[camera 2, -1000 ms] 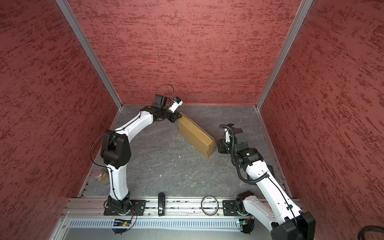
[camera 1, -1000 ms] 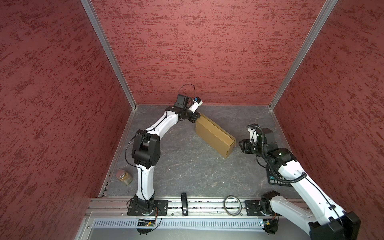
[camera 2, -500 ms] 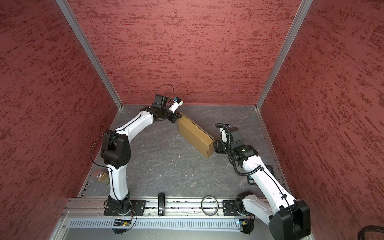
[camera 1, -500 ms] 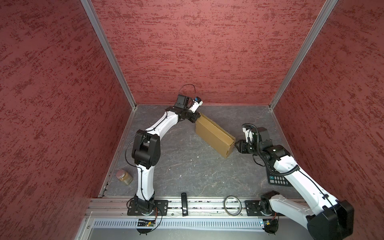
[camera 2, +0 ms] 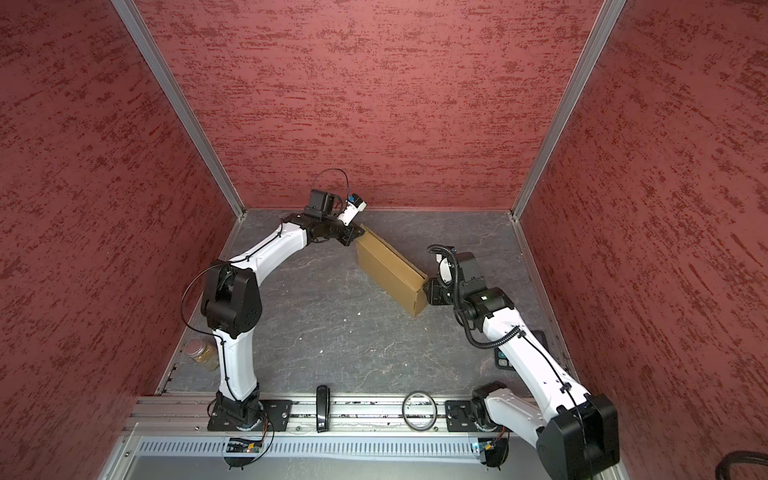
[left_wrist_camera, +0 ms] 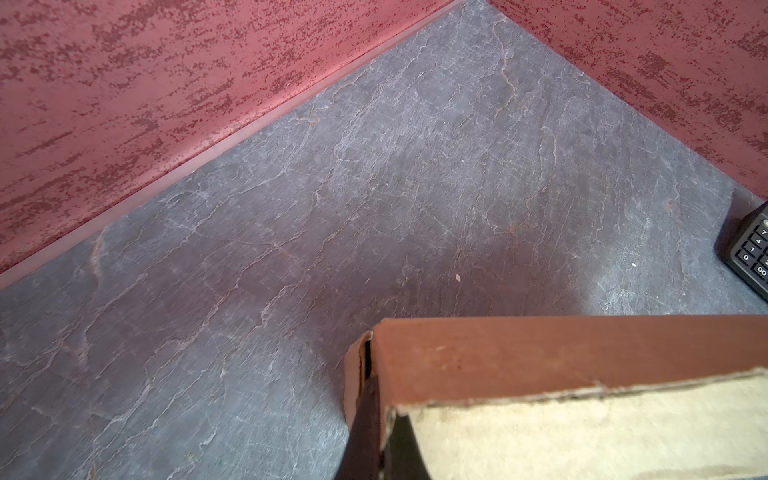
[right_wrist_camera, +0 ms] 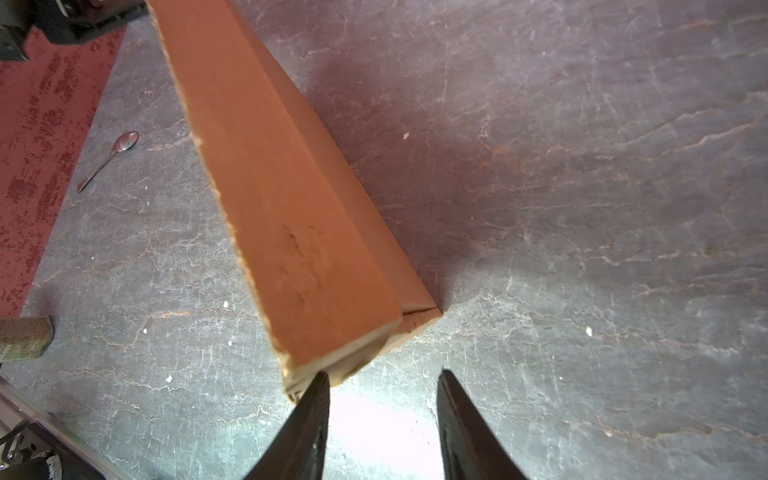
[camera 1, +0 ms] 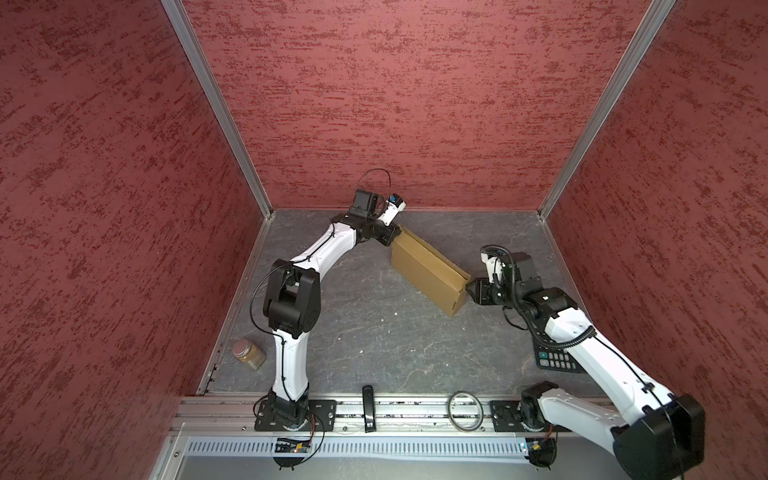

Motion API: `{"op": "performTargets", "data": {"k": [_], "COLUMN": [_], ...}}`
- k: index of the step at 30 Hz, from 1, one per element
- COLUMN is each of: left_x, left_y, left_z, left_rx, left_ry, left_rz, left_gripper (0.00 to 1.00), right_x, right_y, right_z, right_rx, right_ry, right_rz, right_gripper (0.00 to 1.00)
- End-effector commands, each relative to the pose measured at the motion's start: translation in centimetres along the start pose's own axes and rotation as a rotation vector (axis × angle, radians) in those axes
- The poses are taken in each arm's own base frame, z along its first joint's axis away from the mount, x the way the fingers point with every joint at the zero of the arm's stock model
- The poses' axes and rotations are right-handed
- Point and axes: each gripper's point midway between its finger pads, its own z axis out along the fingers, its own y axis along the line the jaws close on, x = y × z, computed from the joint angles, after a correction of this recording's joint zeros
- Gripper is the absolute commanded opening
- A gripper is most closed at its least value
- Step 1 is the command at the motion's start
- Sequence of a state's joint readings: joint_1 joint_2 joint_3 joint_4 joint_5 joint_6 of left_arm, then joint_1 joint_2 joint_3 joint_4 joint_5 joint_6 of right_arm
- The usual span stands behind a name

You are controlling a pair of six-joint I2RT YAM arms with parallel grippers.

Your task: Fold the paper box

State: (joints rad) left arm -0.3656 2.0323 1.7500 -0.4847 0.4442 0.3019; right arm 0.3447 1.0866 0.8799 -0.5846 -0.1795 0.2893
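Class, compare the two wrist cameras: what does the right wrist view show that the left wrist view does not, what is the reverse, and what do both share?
Only the right wrist view: the open right gripper at the end of the paper box, and a spoon lying on the floor. Only the left wrist view: a calculator near the wall. Both: the paper box and the grey floor.

a grey, veined slate-look tabletop (camera 1: 374, 340) carries the brown paper box (camera 1: 428, 270), standing on a long edge near the centre of both top views. a silver-lidded jar (camera 1: 248, 354) sits at lower left and a black calculator (camera 1: 550, 360) at lower right. the right wrist view shows a spoon (right_wrist_camera: 109, 160) lying near the red wall (right_wrist_camera: 37, 124).
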Motion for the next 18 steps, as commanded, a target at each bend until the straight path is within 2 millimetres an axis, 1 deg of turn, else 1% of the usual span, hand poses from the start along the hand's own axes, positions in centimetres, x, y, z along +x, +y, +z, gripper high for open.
{"op": "performTargets", "data": {"k": [1,18], "left_x": [2.06,1.89], "left_y": [-1.59,-1.71], "left_z": [0.27,0.27], "left_rx": [0.044,0.057], "left_ry": [0.071,0.086], "left_rz": [-0.011,-0.007], "left_gripper": [0.0,0.0], "right_x": [-2.22,-2.88], "right_y": [1.5,1.83], "right_z": [-1.0,-1.12], "right_rx": [-0.042,-0.048], "right_ry": [-0.069,-0.081], "right_rz": [-0.027,-0.046], "right_gripper": [0.44,0.45]}}
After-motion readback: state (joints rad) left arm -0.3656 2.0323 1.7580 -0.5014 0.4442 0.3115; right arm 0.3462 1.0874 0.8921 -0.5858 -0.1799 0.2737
